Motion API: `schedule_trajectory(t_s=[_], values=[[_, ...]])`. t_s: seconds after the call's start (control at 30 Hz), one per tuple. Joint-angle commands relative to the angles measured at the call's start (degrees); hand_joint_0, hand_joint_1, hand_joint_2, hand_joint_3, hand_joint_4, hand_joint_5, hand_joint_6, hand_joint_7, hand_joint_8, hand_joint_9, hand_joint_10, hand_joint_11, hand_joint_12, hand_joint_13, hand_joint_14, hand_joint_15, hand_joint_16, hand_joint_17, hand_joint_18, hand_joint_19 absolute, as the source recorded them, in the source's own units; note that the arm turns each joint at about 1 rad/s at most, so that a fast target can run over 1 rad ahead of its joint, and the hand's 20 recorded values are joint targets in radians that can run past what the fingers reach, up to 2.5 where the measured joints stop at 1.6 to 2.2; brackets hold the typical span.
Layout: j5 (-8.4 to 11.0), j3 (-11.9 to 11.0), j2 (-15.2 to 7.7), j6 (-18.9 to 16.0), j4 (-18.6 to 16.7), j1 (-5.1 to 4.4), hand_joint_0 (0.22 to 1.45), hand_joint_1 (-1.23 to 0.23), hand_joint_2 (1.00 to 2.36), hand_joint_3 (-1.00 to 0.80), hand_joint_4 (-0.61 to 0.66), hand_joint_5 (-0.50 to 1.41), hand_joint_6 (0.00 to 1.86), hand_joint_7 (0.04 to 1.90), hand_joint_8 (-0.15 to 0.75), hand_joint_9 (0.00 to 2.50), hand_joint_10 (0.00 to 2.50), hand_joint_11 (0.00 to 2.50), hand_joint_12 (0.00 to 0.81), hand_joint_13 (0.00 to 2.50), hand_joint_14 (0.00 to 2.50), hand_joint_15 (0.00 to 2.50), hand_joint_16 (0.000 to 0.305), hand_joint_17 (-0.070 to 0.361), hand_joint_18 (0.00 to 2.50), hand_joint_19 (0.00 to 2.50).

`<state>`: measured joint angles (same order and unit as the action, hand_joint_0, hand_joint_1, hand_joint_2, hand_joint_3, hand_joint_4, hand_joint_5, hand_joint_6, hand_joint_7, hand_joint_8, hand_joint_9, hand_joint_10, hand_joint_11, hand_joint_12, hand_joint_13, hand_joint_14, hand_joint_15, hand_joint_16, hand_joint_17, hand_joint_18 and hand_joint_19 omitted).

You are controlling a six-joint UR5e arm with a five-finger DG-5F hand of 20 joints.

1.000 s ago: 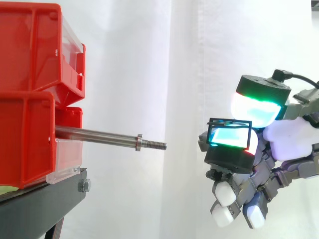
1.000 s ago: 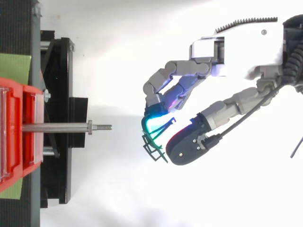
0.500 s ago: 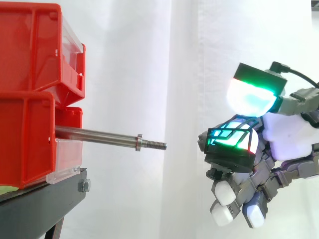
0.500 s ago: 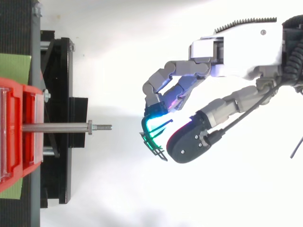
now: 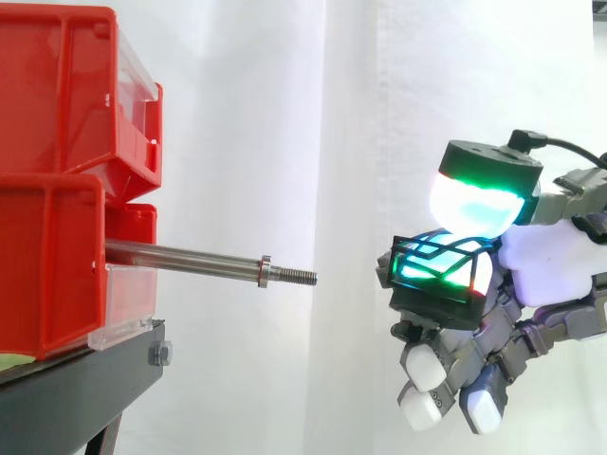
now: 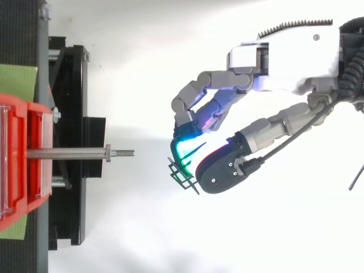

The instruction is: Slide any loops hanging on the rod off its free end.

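Observation:
A bare steel rod (image 5: 190, 259) sticks out level to the right from the lower red bin (image 5: 47, 270) and ends in a collar and a threaded tip (image 5: 298, 276). Nothing hangs on it. My hand (image 6: 284, 57) is in the air to the right of the tip, a clear gap away. It is shut on a black wire loop (image 5: 429, 253), a small lattice frame pinched between a green-glowing fingertip (image 6: 183, 149) and the thumb pad (image 5: 471, 204). From above, the loop (image 6: 183, 175) juts out toward the rod, slightly nearer the camera's lower edge than the rod line.
Two red bins are stacked on a black stand (image 5: 85, 379) at the left, the upper bin (image 5: 66, 90) overhanging the rod. A green sheet (image 6: 17, 79) lies on the stand under the bins. A white curtain backs everything.
The loop has tilted in the pinch, so its lattice now faces the side camera. The thumb has closed in a little toward the fingertip. The rod has not moved.

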<state>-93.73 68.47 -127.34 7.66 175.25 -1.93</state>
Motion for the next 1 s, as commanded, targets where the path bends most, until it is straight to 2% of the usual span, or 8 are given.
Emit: schedule_trajectory(t_s=[0.0, 0.1, 0.27, 0.43, 0.5, 0.67, 0.73, 0.97], values=[[0.3, 0.0, -0.01, -0.11, 0.0, 0.0, 0.66, -0.78, 1.01, -0.34, 0.14, -0.2, 0.83, 1.12, 0.296, 0.76, 0.01, 0.29, 0.33, 0.62, 0.0, 0.04, 0.049, 0.11, 0.71, 0.36], [0.57, 0.09, -0.01, -0.11, 0.0, -0.09, 0.67, -0.79, 1.0, -0.5, 0.13, -0.18, 0.85, 1.15, 0.301, 0.85, 0.01, 0.35, 0.325, 0.64, 0.0, 0.04, 0.048, 0.109, 0.73, 0.35], [0.57, 0.0, -0.01, -0.28, -0.18, -0.09, 0.61, -0.64, 1.0, -0.49, 0.09, -0.16, 0.83, 1.23, 0.301, 0.93, 0.01, 0.34, 0.32, 0.66, 0.0, 0.05, 0.047, 0.107, 0.73, 0.39], [0.92, 0.0, -0.01, -0.63, -0.62, -0.18, 0.62, -0.55, 1.01, -0.34, 0.1, -0.13, 0.76, 1.23, 0.294, 0.9, 0.01, 0.25, 0.316, 0.65, 0.0, 0.06, 0.047, 0.106, 0.7, 0.39], [1.01, 0.0, 0.07, -0.72, -0.7, -0.18, 0.61, -0.54, 1.02, -0.19, 0.11, -0.1, 0.66, 1.33, 0.289, 0.87, 0.01, 0.22, 0.315, 0.64, 0.0, 0.06, 0.047, 0.106, 0.68, 0.39], [1.53, 0.0, 0.07, -1.16, -1.32, -0.18, 0.64, -0.59, 1.02, -0.14, 0.18, -0.1, 0.58, 1.42, 0.298, 0.83, 0.01, 0.25, 0.319, 0.62, 0.0, 0.05, 0.047, 0.107, 0.68, 0.36], [1.53, 0.0, -0.01, -1.16, -1.49, -0.18, 0.67, -0.76, 1.03, -0.09, 0.17, -0.16, 0.66, 1.24, 0.29, 0.81, 0.01, 0.31, 0.325, 0.62, 0.0, 0.05, 0.048, 0.108, 0.7, 0.35], [1.53, 0.0, -0.01, -1.16, -1.41, -0.26, 0.67, -0.83, 1.0, -0.49, 0.19, -0.2, 0.82, 1.12, 0.3, 0.85, 0.01, 0.41, 0.329, 0.63, 0.0, 0.04, 0.049, 0.11, 0.72, 0.33]])
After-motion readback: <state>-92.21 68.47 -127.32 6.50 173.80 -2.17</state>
